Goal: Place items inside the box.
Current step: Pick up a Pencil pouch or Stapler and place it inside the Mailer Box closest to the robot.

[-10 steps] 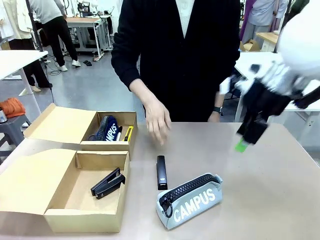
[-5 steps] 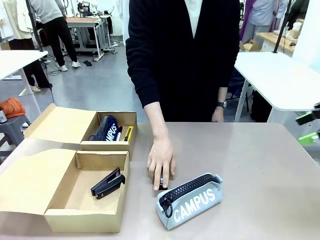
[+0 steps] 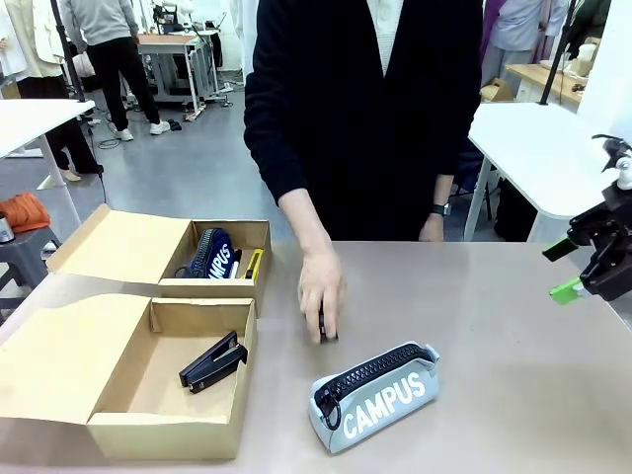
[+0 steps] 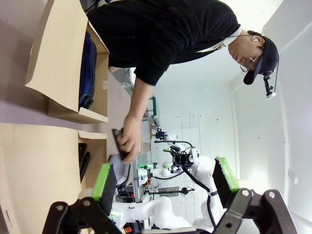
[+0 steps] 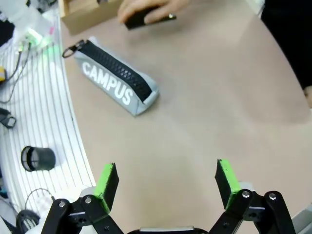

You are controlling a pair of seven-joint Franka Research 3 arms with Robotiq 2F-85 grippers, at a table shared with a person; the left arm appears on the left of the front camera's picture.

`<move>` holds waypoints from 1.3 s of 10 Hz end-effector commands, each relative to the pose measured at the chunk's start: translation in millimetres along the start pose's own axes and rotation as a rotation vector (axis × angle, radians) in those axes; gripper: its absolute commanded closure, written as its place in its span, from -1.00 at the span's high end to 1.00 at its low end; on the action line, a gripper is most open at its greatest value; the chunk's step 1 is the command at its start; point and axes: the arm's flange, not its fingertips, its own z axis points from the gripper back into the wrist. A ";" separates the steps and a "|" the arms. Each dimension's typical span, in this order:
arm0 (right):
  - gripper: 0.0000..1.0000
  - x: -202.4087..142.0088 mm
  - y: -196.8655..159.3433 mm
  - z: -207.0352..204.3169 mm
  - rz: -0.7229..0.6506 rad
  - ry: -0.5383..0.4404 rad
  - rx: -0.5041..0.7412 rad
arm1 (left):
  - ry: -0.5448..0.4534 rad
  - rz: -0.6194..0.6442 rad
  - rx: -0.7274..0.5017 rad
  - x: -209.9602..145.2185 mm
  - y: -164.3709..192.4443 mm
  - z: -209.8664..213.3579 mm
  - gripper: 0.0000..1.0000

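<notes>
In its own wrist view the left claw (image 4: 165, 180) stands with its fingers apart and nothing between them.

At 8 o'clock on the surface (image 3: 474, 326) the box (image 3: 168, 434) lies open, its flap folded out toward 9 o'clock, with the black stapler (image 3: 212, 361) inside. Just behind it, at 10 o'clock, a second cardboard box (image 3: 197, 289) holds the navy pouch (image 3: 213, 253) and, at the pouch's 3 o'clock, the yellow cutter (image 3: 254, 264).

Near the middle the person's hand (image 3: 321, 286) grips the slim black bar (image 3: 322, 326). At the bar's 5 o'clock the grey zip pouch (image 3: 380, 395) lies on the surface, outside both boxes.

At 3 o'clock the right claw (image 3: 560, 270) hangs above the surface edge, fingers spread wide and empty.
</notes>
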 end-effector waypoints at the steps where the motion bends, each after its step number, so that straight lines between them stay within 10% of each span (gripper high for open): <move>1: 1.00 1.2 -4.6 4.1 -0.015 -0.016 -0.013 | 0.004 -0.019 -0.012 -1.6 -1.1 -0.1 1.00; 5: 1.00 128.2 2.7 -80.3 0.476 0.197 0.039 | 0.004 -0.019 -0.012 -1.6 -1.1 -0.1 1.00; 7: 1.00 192.2 36.3 -164.5 0.830 0.474 0.239 | 0.004 -0.019 -0.012 -1.6 -1.1 -0.1 1.00; 9: 1.00 202.0 53.3 -183.3 0.880 0.749 0.207 | 0.004 -0.019 -0.012 -1.6 -1.1 -0.1 1.00; 10: 1.00 192.1 80.9 -189.1 0.675 0.383 0.265 | 0.004 -0.019 -0.012 -1.6 -1.1 -0.1 1.00; 13: 1.00 200.9 72.0 -243.2 0.754 0.580 0.368 | 0.004 -0.019 -0.012 -1.6 -1.1 -0.1 1.00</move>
